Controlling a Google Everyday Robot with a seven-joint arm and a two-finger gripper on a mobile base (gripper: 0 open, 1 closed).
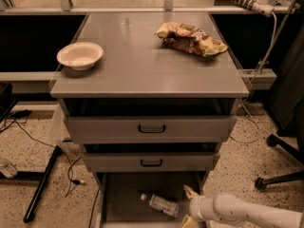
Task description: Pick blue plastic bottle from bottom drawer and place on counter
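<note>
The blue plastic bottle point(160, 204) lies on its side on the grey floor of the open bottom drawer point(124, 196), white cap pointing left. My gripper point(189, 207) sits at the end of a white arm coming in from the lower right, just right of the bottle and over the drawer's right side. Its pale fingers point(190, 192) are apart, and nothing is between them. The counter point(142, 65) is the grey cabinet top above.
A white bowl point(80, 56) stands on the counter's left. A crumpled chip bag point(190, 38) lies at its back right. Two upper drawers with black handles point(152, 128) jut out slightly. Cables and a black bar lie on the floor at left; a chair base stands at right.
</note>
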